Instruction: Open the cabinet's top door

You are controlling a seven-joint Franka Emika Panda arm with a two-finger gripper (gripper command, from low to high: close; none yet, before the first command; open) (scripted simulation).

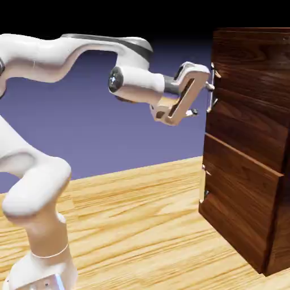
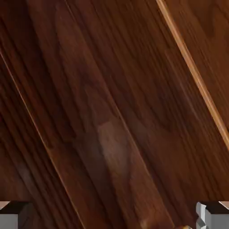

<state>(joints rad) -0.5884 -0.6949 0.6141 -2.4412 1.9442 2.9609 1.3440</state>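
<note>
The cabinet [image 1: 249, 147] of dark walnut wood stands at the right of the exterior view. Its top door [image 1: 249, 73] looks closed, with a slim silver handle [image 1: 212, 90] at its left edge. My gripper [image 1: 203, 99] is open right at that handle, tilted, with one fingertip [image 1: 209, 86] against or just in front of the bar and the other lower and to the left. In the hand view the door's dark wood [image 2: 112, 112] fills the picture, and my gripper [image 2: 112, 219] shows only as grey tips in the bottom corners with nothing between them.
Below the top door sits the lower panel [image 1: 243, 198] with its short silver handle [image 1: 205, 182]. The cabinet stands on a light wooden table [image 1: 141, 215]. My arm's base rises at the lower left.
</note>
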